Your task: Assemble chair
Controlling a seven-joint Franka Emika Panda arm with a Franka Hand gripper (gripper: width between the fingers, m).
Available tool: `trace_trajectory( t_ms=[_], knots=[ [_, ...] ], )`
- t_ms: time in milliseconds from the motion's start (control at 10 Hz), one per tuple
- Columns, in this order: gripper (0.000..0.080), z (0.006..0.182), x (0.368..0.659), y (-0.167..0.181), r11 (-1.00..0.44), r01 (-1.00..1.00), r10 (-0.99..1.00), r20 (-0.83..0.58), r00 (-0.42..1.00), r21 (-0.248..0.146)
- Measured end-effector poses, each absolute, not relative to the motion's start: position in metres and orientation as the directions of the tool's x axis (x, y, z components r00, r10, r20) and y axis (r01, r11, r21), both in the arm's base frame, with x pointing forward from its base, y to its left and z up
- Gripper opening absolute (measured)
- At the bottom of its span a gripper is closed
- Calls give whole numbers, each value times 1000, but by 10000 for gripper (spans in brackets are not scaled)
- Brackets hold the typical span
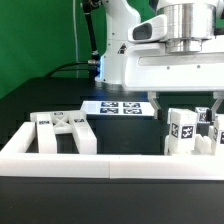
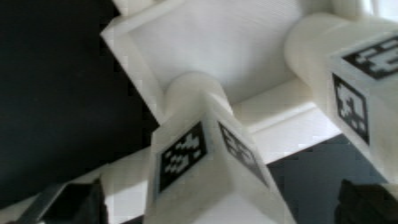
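My gripper (image 1: 187,110) hangs over the group of white chair parts at the exterior view's right. It is open, with one finger on each side of an upright square post (image 1: 182,131). In the wrist view that post (image 2: 205,140), with a black-and-white tag on it, stands between my dark fingertips (image 2: 71,205), with a gap on each side. My gripper (image 2: 217,208) holds nothing. A second tagged post (image 2: 356,70) stands close beside it. A white frame piece (image 1: 60,131) lies at the exterior view's left. A flat white part (image 2: 196,35) lies behind the posts.
A long white rail (image 1: 110,161) borders the front of the workspace. The marker board (image 1: 120,107) lies flat on the black table behind the parts. The robot's white base (image 1: 125,50) stands at the back.
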State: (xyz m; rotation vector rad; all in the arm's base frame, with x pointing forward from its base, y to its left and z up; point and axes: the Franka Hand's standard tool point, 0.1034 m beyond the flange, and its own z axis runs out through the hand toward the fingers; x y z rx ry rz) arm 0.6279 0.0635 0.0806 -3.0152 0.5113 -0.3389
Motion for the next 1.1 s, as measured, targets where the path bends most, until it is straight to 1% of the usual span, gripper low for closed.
trace_trajectory(
  t_ms=[100, 300, 400, 500, 600, 700, 800, 900, 1100],
  knots=[
    [649, 81, 628, 63, -972, -222, -233, 214, 948, -76],
    [649, 81, 628, 61, -990, -131, -140, 221, 965, -54],
    [649, 81, 628, 60, -999, -40, -45, 225, 973, -26],
    [649, 81, 629, 59, -1000, 22, 20, 225, 974, -6],
    [649, 81, 629, 58, -998, 59, 58, 225, 973, 4],
    [526, 81, 629, 58, -998, 57, 56, 225, 973, 4],
    [386, 81, 629, 58, -998, 55, 55, 225, 973, 3],
    [289, 81, 629, 58, -998, 55, 54, 225, 973, 3],
    [289, 81, 629, 58, -1000, 28, 27, 225, 974, -3]
  ],
)
